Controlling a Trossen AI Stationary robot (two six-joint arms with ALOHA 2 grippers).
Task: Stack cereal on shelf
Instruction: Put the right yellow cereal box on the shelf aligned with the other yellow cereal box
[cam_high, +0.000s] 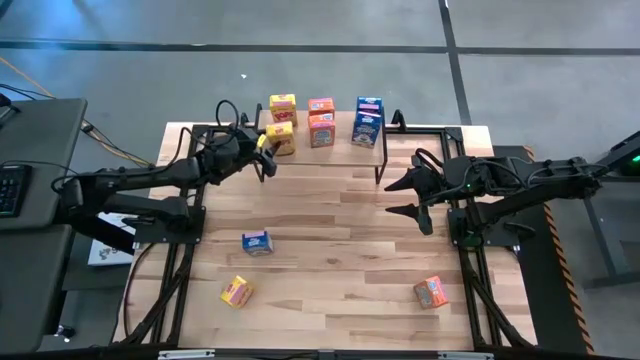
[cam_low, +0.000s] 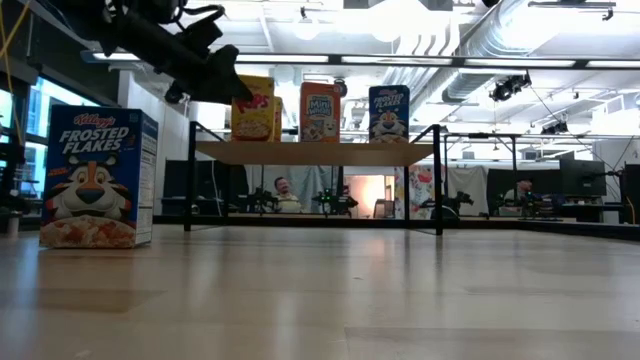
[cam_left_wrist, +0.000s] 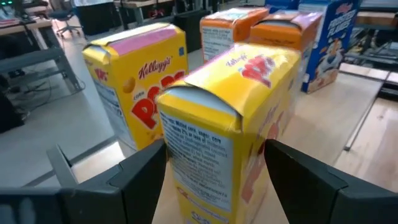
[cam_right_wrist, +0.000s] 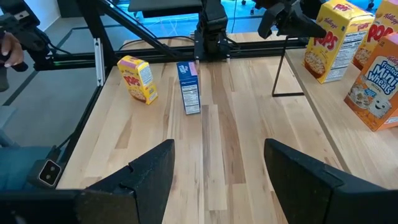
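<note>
On the pale butcher-block tabletop (cam_high: 340, 230), the left gripper (cam_high: 268, 152) is part open around a small yellow cardboard cereal box (cam_high: 280, 138) on the light wood shelf (cam_high: 340, 135); the right gripper (cam_high: 412, 198) gapes, empty.

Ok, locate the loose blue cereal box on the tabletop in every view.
High view: the loose blue cereal box sits left of centre on the tabletop, in front of the shelf.
Low view: large at the left edge, front towards the camera.
Left wrist view: not in it.
Right wrist view: mid-table, beside a loose yellow box.
Shared landmark: the shelf, in all four.
</note>
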